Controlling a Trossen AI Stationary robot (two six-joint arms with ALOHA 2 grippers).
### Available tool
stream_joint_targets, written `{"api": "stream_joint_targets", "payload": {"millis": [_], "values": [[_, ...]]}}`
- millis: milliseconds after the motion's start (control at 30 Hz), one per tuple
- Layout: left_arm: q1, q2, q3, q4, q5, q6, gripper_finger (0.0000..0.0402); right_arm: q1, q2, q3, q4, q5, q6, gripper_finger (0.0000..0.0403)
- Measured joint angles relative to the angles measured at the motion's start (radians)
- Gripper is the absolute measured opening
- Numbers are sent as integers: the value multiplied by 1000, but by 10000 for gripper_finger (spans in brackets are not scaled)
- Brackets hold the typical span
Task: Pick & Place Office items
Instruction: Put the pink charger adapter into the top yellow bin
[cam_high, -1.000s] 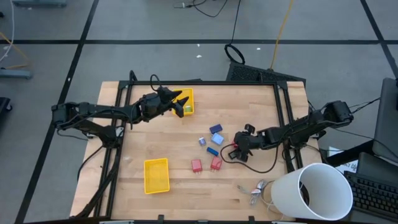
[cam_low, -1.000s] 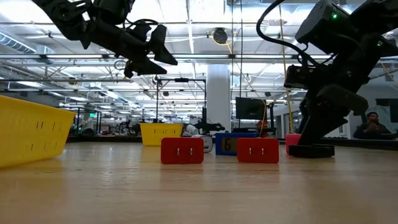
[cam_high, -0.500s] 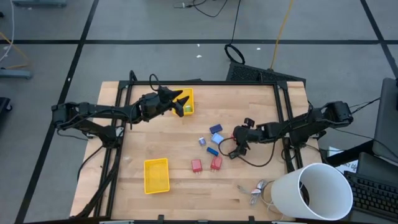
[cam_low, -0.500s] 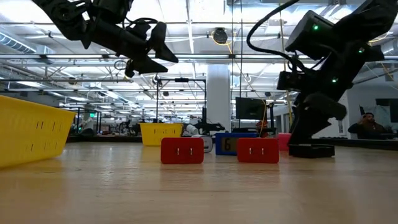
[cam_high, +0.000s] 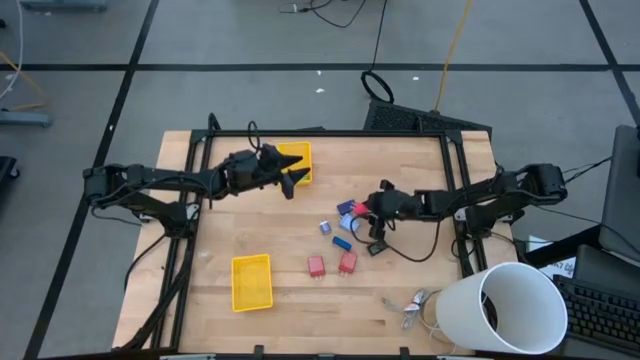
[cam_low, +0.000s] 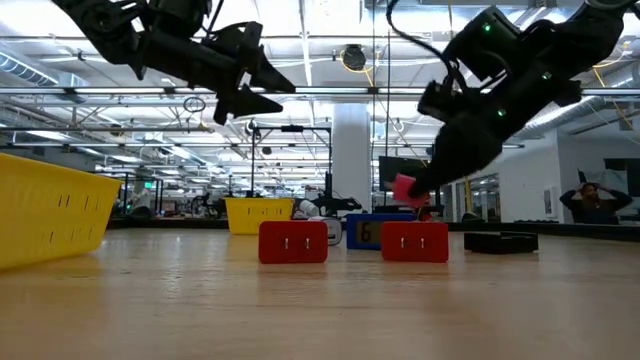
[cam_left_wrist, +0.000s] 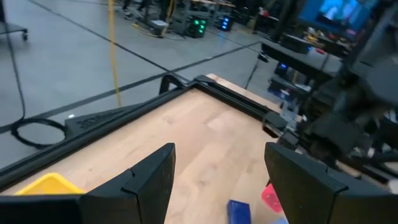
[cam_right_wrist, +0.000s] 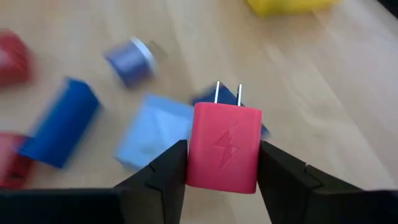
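On the left side of the wooden table (cam_high: 250, 220), the left gripper (cam_high: 293, 175) is held up in the air over the edge of a yellow tray (cam_high: 298, 153) near the far side, and its two fingers (cam_left_wrist: 146, 180) are spread apart with nothing between them. A second yellow tray (cam_high: 251, 281) is seen lying nearer the front edge, well apart from the first. In the middle of the table, two red blocks (cam_high: 316, 266) are set side by side, and in the low view they are seen standing on the wood. A little farther back, some blue pieces (cam_high: 341, 243) are scattered close together. Just above those blue pieces, the right gripper (cam_high: 364, 209) is lifted off the table, and its fingers are clamped on a pink plug block (cam_right_wrist: 222, 147). The pink plug block is squeezed on both sides, with two metal prongs sticking out of its far end and a lightning mark on its face. A small black block (cam_high: 376, 249) is left flat on the wood just beside the right gripper. Near the front right corner, some silvery bits (cam_high: 412, 303) are seen beside a big white tub (cam_high: 500, 310).
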Motion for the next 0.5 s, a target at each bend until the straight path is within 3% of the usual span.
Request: {"api": "stream_joint_targets", "payload": {"millis": [300, 500], "values": [[-75, 3, 0, 1, 2, 108, 251, -17, 0, 0, 294, -179, -77, 159], [-136, 3, 0, 14, 13, 127, 250, -36, 0, 0, 446, -240, -78, 153]]}}
